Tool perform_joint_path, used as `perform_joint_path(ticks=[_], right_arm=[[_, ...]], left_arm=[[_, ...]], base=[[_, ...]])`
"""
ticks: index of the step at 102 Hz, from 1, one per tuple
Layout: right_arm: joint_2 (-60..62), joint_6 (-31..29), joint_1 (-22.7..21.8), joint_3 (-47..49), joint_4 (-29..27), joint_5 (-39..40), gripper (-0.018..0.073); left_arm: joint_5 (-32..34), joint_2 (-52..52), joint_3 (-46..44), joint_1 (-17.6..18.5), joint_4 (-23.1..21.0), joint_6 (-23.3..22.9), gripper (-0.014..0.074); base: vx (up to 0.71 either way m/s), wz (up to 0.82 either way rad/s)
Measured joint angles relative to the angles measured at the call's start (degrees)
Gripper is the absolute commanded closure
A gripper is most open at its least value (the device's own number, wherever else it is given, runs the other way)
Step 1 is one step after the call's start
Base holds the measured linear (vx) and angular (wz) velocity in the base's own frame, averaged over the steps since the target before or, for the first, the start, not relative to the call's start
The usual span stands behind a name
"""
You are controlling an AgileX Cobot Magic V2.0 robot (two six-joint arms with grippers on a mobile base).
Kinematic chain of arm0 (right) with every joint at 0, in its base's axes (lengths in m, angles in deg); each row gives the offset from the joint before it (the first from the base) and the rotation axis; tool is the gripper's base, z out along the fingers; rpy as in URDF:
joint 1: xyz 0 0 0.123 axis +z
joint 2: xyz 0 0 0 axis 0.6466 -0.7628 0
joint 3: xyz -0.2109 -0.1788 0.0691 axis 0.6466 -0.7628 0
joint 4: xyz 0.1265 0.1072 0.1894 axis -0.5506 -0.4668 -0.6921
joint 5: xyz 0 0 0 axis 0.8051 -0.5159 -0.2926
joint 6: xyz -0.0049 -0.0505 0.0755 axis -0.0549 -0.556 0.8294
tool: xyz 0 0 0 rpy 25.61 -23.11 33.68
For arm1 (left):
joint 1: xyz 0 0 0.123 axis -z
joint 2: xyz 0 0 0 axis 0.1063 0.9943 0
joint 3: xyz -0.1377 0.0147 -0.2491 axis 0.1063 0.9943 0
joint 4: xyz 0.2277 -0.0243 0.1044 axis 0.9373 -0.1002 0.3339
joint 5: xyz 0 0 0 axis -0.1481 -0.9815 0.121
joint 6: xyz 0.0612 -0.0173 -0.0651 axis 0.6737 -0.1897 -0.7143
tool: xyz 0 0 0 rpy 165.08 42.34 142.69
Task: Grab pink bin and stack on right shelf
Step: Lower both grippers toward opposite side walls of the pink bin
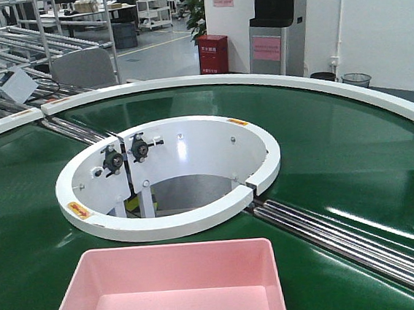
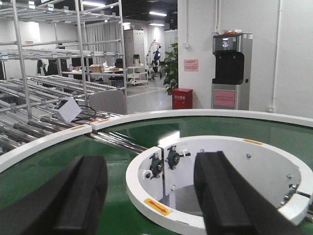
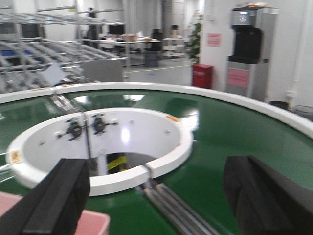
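The pink bin [image 1: 169, 290] lies on the green conveyor belt [image 1: 353, 148] at the bottom of the front view, its far rim toward the white ring. A corner of the pink bin [image 3: 95, 223] shows at the bottom left of the right wrist view, just beside the left finger. My right gripper [image 3: 156, 196] is open above the belt, with nothing between its fingers. My left gripper [image 2: 151, 193] is open too, held above the belt in front of the ring, empty. The right shelf is out of view. Only the tip of my right gripper shows in the front view, at the right edge.
A white inner ring [image 1: 168, 173] with black bearings surrounds an opening in the belt. Steel rollers [image 1: 347, 240] cross the belt at the right. Beyond the white outer rail [image 1: 258, 80] stand roller racks [image 1: 7, 57], a red box [image 1: 213, 53] and a water dispenser [image 1: 275, 24].
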Motion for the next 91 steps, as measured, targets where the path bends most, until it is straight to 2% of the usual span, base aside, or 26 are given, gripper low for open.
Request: perform_joint_path(ticks=[11, 17, 18, 26, 41, 50, 61, 91], right_arm=[[-2.20, -0.05, 4.45, 1.24, -0.20, -4.69, -0.0015], [-5.12, 0.59, 6.37, 3.28, -0.25, -9.60, -0.0013], [-6.36, 1.28, 7.25, 4.20, -0.25, -11.41, -0.0013], [-12.19, 4.52, 9.57, 8.94, -0.25, -18.65, -0.0013], [-26.13, 10.19, 12.44, 20.06, 0.64, -30.28, -0.0012], [-34.59, 12.62, 12.73, 25.39, 1.22, -34.45, -0.0012], [-42.76, 14.58, 12.73, 28.95, 2.21, -35.94, -0.0012], [-54.99, 18.07, 12.73, 30.07, 2.32, -35.42, -0.0010]], left_arm=[[-6.48, 0.11, -0.22, 1.84, 0.00, -0.37, 0.0078], [-12.90, 1.12, -1.36, 2.97, 0.00, -0.48, 0.0078], [-15.84, 1.69, -2.16, 3.31, 0.00, -0.54, 0.0078], [-24.29, 5.57, -5.53, 4.30, 0.00, -0.54, 0.0078], [-35.31, 16.07, -13.58, 5.13, -0.06, -0.12, 0.0078], [-38.66, 23.88, -17.76, 5.52, -1.49, -0.12, 0.0078], [-40.79, 32.18, -21.58, 5.54, -4.23, 0.21, 0.0078], [-41.75, 51.22, -25.04, 5.54, -9.77, 4.07, 0.0081]], base=[[0.00, 0.00], [0.00, 0.00], [0.00, 0.00], [0.00, 0.00], [0.00, 0.00], [0.00, 0.00], [0.00, 0.00], [0.00, 0.00]])
